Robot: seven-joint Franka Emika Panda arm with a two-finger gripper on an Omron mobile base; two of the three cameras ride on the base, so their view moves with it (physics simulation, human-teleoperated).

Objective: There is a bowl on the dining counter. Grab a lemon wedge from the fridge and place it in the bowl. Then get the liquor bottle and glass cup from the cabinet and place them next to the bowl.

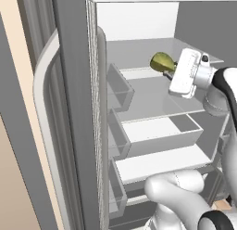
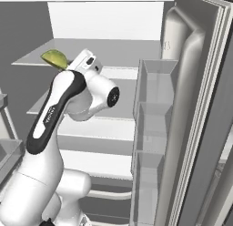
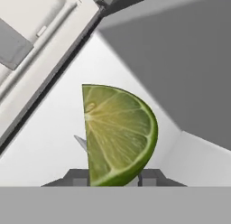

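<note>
With the fridge [image 1: 74, 108] open, the gripper [image 3: 113, 177] is clamped on the lemon wedge [image 3: 118, 133], held over the upper shelf at the wrist's ten o'clock; bowl, bottle and cup steps remain, I judge.

Left base view: you look from behind the arm's left, close past the open left door into the fridge [image 1: 152, 127]. Right base view: you face the same shelves from the right, alongside the right door. Hand view: you look along the gripper [image 3: 113, 179], very near the lemon wedge [image 3: 118, 133].
</note>
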